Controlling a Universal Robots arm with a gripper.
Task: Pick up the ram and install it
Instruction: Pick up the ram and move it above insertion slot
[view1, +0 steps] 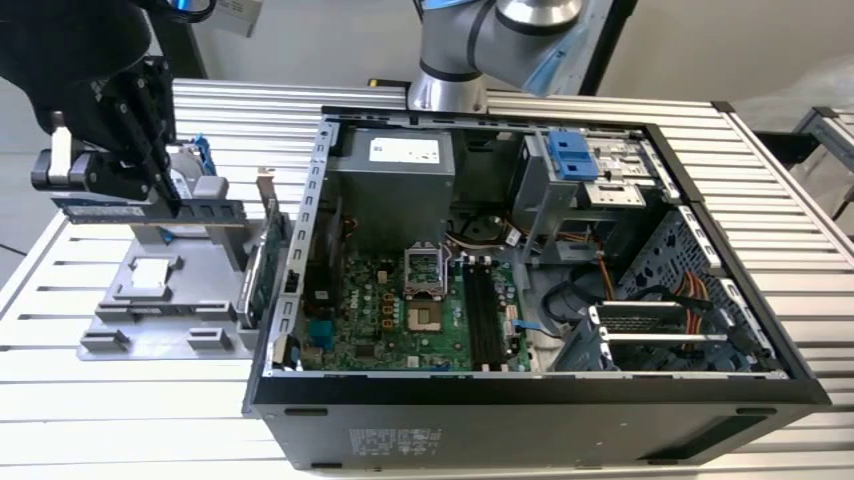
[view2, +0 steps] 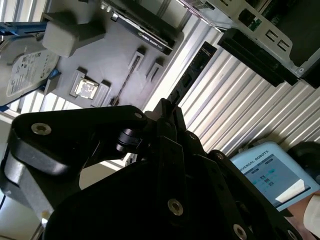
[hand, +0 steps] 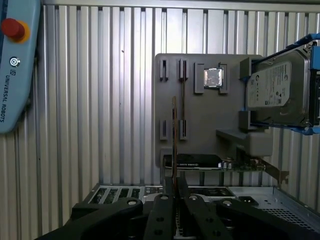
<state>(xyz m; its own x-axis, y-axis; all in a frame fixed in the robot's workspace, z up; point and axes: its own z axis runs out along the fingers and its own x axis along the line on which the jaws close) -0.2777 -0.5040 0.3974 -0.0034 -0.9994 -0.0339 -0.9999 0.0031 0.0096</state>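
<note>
The ram (view1: 104, 213) is a thin blue stick held lengthwise under my gripper (view1: 127, 195), which is shut on it. It hangs well above the grey holder tray (view1: 147, 300), at the exterior view's left of the open computer case (view1: 287, 300). In the first wrist view the ram (hand: 174, 135) shows edge-on, running out from between my gripper (hand: 174, 187) fingers over the tray's (hand: 200, 115) slots. The second wrist view shows the ram (view2: 192, 70) as a dark strip ahead of the gripper (view2: 167, 107). The motherboard's long dark memory slots (view1: 483, 310) lie inside the case.
On the tray stand a silver hard drive in a blue frame (hand: 280, 85), a small square chip (hand: 213, 77) and a green card with a metal bracket (hand: 200, 161). A pale blue teach pendant (hand: 15, 65) lies on the ribbed table. Cables and drive cages crowd the case's right half (view1: 641, 300).
</note>
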